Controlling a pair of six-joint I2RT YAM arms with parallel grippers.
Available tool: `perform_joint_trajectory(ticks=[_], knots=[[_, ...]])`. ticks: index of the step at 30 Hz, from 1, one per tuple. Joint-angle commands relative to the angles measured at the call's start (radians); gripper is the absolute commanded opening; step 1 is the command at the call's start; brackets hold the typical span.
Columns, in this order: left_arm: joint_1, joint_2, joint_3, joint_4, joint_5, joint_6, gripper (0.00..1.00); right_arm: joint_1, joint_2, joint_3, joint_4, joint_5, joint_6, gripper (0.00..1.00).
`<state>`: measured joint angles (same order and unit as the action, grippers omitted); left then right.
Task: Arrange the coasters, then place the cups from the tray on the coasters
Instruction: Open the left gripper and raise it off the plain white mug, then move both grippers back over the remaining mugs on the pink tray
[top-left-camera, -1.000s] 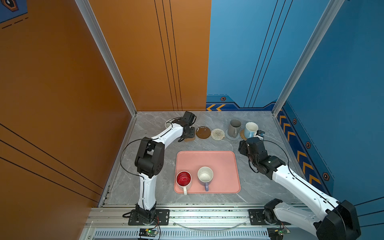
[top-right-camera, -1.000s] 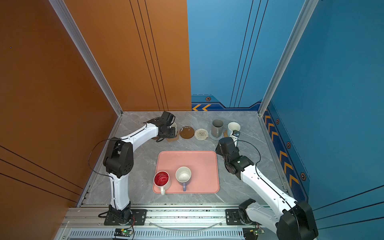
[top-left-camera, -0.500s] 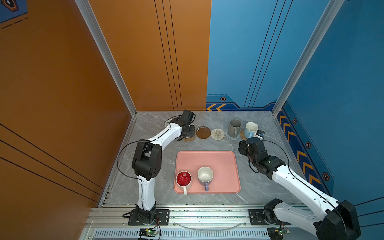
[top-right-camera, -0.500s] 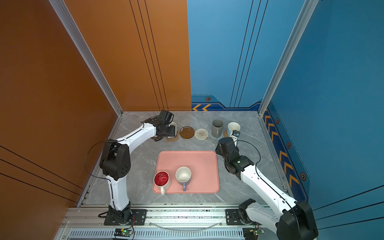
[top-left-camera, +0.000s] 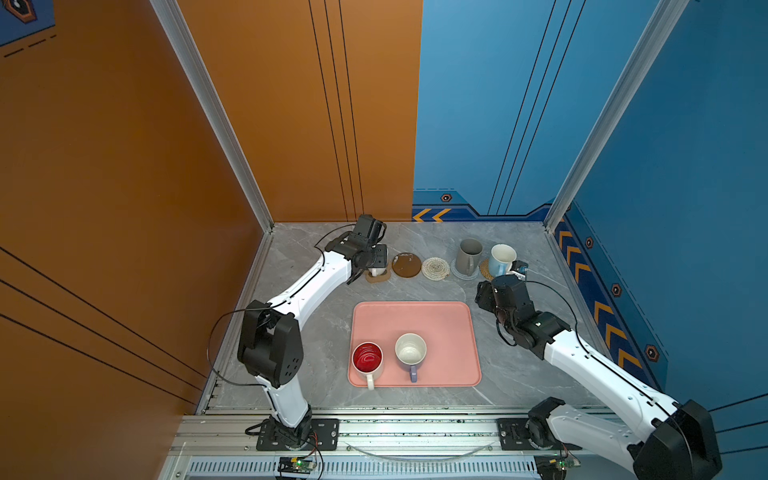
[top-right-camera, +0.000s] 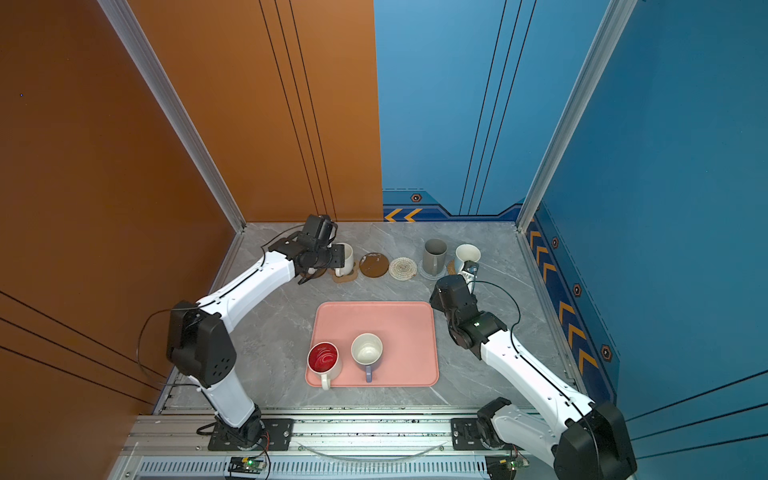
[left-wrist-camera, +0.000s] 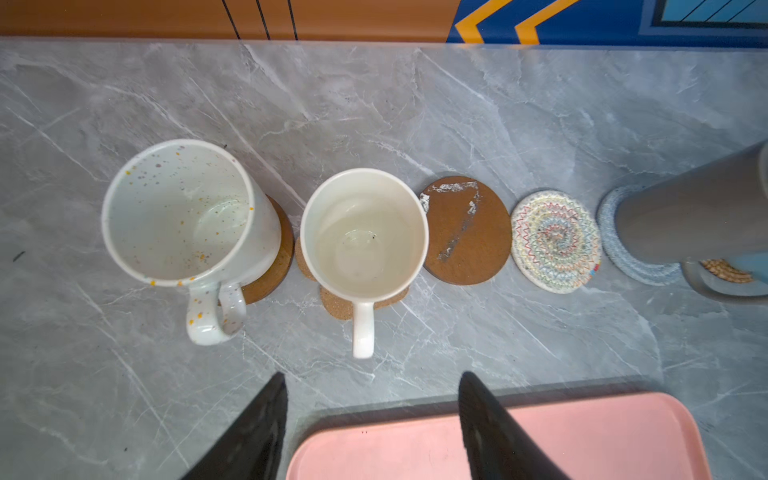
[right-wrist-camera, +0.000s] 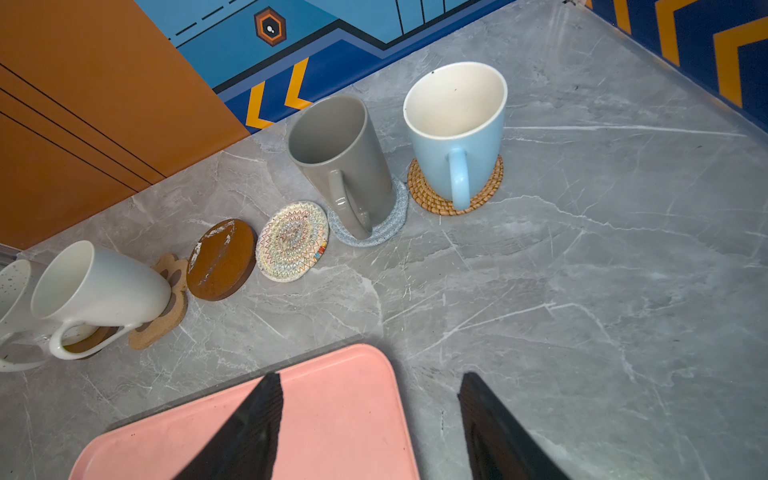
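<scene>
A grey marble-patterned tabletop (top-left-camera: 432, 241) lay between an orange wall (top-left-camera: 291, 124) and a blue wall (top-left-camera: 478, 104), with slanted aluminium posts (top-left-camera: 217, 120) at the back corners. Yellow chevrons (top-left-camera: 432, 215) and a hexagon emblem (top-left-camera: 446, 198) marked the dark blue skirting. Along the front ran an aluminium rail (top-left-camera: 415, 430), and below it sat a small circuit board (top-left-camera: 297, 463) with a green light.

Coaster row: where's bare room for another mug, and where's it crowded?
Bare: the brown disc and cream woven coaster, between the white mug and grey mug. Crowded: both row ends, mugs standing close together.
</scene>
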<state>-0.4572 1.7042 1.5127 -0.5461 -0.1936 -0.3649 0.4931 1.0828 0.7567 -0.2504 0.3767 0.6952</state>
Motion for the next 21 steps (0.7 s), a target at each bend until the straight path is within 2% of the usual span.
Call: perform_joint_trajectory(ticks=[1,4,6,12,17,21], knots=[[-0.033,-0.120,-0.067,0.054,-0.072,0.005,0.67,0.017,-0.017,0.036,-0.023,0.005,-0.019,0.66],[-0.076,-0.260,-0.181,0.151,-0.179,0.005,0.68,0.032,-0.012,0.055,-0.041,0.016,-0.024,0.66],[-0.103,-0.363,-0.273,0.236,-0.240,0.015,0.73,0.046,-0.011,0.067,-0.055,0.029,-0.028,0.66],[-0.131,-0.611,-0.512,0.416,-0.260,0.012,0.84,0.074,0.006,0.083,-0.046,0.045,-0.032,0.67],[-0.133,-0.646,-0.574,0.427,-0.260,0.036,0.85,0.109,0.061,0.152,-0.084,0.043,-0.038,0.67],[-0.131,-0.618,-0.585,0.431,-0.277,0.061,0.85,0.188,0.095,0.228,-0.112,0.054,-0.075,0.68]])
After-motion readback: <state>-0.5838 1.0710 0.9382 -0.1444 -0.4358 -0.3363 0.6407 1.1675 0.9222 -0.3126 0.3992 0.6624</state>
